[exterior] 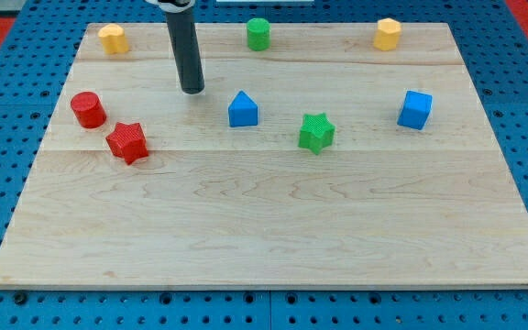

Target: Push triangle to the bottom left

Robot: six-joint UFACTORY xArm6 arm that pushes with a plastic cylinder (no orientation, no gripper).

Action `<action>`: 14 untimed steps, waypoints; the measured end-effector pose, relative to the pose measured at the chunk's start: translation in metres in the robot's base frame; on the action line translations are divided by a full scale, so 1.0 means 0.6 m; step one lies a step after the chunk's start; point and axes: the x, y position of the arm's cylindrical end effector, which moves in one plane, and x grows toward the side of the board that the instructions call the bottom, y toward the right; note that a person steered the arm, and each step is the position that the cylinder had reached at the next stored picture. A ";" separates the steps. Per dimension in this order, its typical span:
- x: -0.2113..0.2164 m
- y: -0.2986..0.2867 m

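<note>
The blue triangle block (pixel 243 109) sits on the wooden board (pixel 264 229), a little left of centre in the upper half. My tip (pixel 192 91) rests on the board up and to the left of the triangle, a short gap away and not touching it. The rod rises from the tip to the view's top edge.
A red cylinder (pixel 88 109) and a red star (pixel 127 142) lie at the left. A green star (pixel 316 132) and a blue cube (pixel 415 109) lie to the right. A yellow block (pixel 112 38), a green cylinder (pixel 258 33) and a yellow hexagon (pixel 388 33) line the top edge.
</note>
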 end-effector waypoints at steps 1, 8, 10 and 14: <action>-0.001 0.114; -0.001 0.152; -0.001 0.152; 0.035 0.116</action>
